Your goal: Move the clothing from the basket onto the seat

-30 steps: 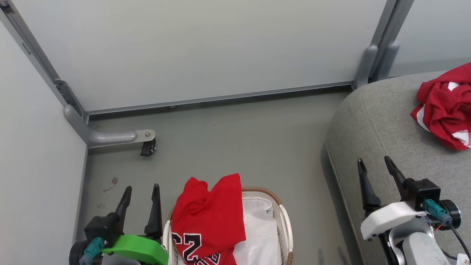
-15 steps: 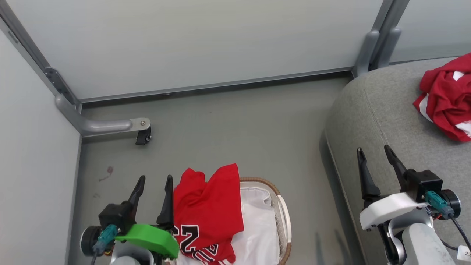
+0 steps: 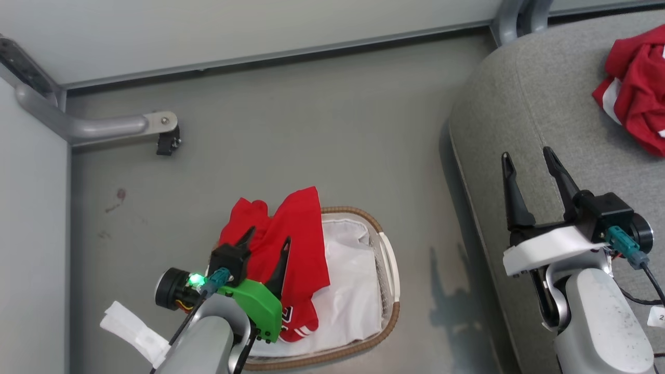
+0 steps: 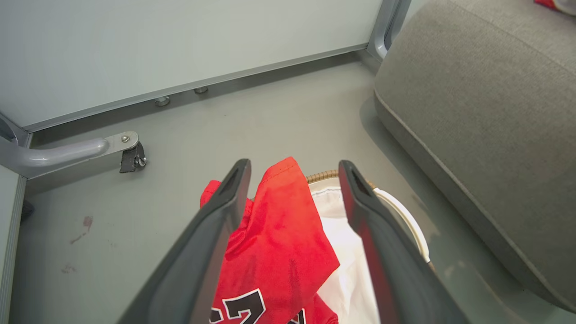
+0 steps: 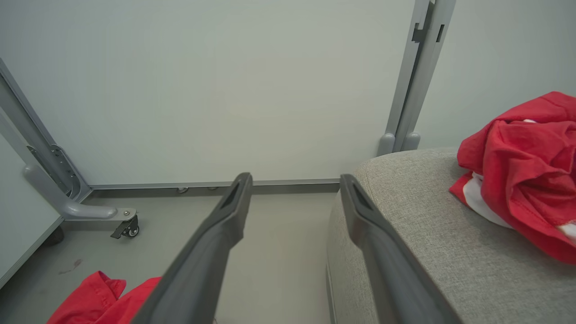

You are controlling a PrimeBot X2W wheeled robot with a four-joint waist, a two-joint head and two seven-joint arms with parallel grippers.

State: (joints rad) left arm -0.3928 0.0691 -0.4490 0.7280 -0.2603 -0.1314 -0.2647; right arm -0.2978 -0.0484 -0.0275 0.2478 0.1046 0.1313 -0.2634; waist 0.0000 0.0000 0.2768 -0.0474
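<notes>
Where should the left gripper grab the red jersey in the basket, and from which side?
Likely best: pinch the raised fold of the jersey over the basket rim, coming down from above. The cloth ridges up there, between the fingers of the open left gripper, clear of the white liner.

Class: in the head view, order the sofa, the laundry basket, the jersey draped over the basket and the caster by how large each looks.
1. sofa, though cut off by the frame edge
2. basket
3. jersey, partly hidden by the left gripper
4. caster
</notes>
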